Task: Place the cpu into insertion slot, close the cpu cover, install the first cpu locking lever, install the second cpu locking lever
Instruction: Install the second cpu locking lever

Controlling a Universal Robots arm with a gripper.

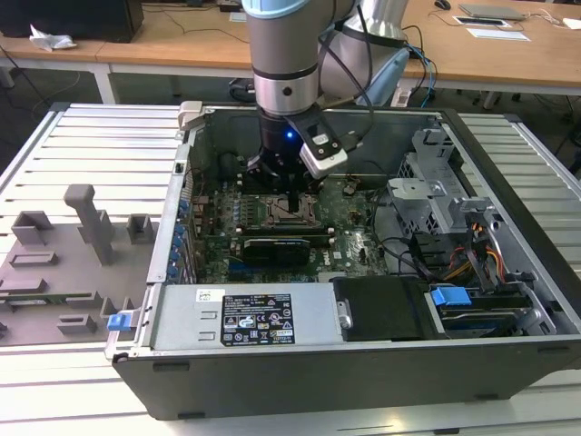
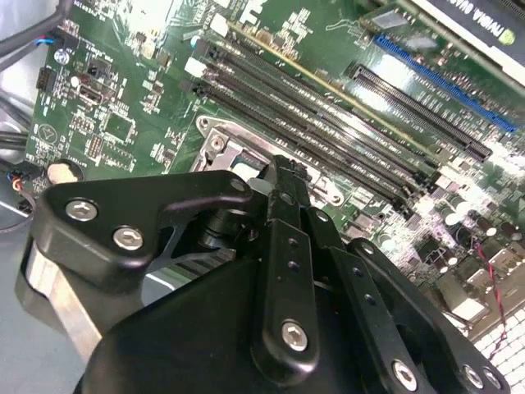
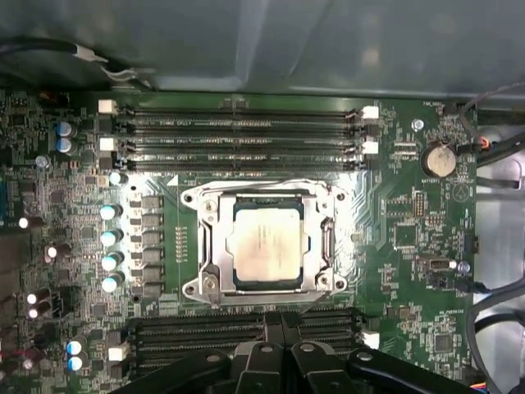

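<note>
The cpu (image 3: 264, 250), a pale silvery square chip, lies flat in the insertion slot (image 3: 228, 246) on the green motherboard (image 3: 394, 230). The cpu cover (image 3: 205, 238), a silvery metal frame, lies down around the chip, which shows through its window. In the first wrist view my gripper (image 3: 279, 318) is shut with nothing between its black fingers, which sit just beside the socket's edge, over the memory slots. In the exterior view the gripper (image 1: 292, 203) hangs straight over the socket (image 1: 284, 213) inside the open computer case. In the second wrist view the fingertips (image 2: 280, 168) are close above the socket's corner (image 2: 217, 144).
Long black memory slots (image 3: 238, 131) run on both sides of the socket. A row of capacitors (image 3: 111, 238) stands beside it, and a coin cell (image 3: 438, 158) is nearby. The case walls (image 1: 182, 209), a drive cage (image 1: 427, 195) and cables (image 1: 472, 254) ring the board. A grey fixture tray (image 1: 73, 263) lies at the exterior view's left.
</note>
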